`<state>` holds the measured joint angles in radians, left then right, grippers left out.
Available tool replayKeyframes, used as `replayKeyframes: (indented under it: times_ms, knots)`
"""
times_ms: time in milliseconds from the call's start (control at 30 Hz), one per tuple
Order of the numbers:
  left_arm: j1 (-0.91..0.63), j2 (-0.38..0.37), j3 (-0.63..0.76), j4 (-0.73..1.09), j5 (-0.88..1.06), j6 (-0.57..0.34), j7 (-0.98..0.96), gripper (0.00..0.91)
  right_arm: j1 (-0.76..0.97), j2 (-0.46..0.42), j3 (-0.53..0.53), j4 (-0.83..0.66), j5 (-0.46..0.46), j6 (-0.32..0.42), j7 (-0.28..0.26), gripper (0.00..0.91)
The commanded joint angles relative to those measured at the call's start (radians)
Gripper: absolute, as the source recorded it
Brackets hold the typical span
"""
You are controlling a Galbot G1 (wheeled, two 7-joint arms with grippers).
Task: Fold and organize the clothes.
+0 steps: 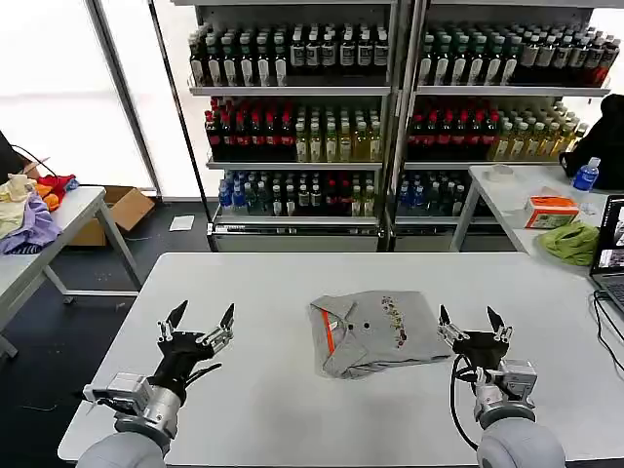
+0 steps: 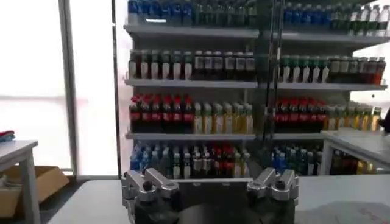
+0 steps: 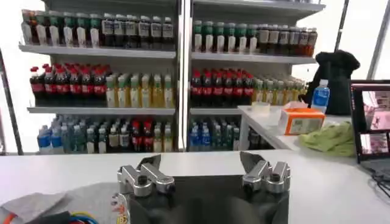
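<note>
Shirt (image 1: 373, 332): one, grey, folded, at centre of white table (image 1: 273, 409); collar toward robot's left, long axis left-right.
Left gripper (image 1: 200, 319): one, fingers spread wide, empty, left of shirt.
Right gripper (image 1: 472, 318): one, spread wide, empty, just right of shirt.

bottle shelves (image 1: 390, 107) — behind | white table (image 1: 244, 390) | lime-green cloth (image 1: 573, 241) — right

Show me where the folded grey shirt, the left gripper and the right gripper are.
Folded grey shirt (image 1: 375, 331), head view, middle of the fabric.
Left gripper (image 1: 200, 323), head view, midway between its open jaws.
Right gripper (image 1: 471, 323), head view, midway between its open jaws.
</note>
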<state>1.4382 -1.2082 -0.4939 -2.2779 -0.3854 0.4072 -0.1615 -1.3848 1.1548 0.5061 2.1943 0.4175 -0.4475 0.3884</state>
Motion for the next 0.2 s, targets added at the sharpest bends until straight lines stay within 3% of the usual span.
replayKeyframes:
  times_ms: [33,200]
  knots:
    - [-0.015,0.002,0.002,0.001,-0.014,0.027,0.003,0.907,-0.005,0.002,0.005,0.009,-0.001,-0.003,0.002,0.907]
    - [-0.024,0.000,0.010,0.009,-0.030,0.017,-0.003,0.907,-0.013,0.003,0.013,0.013,-0.001,-0.004,0.003,0.907]
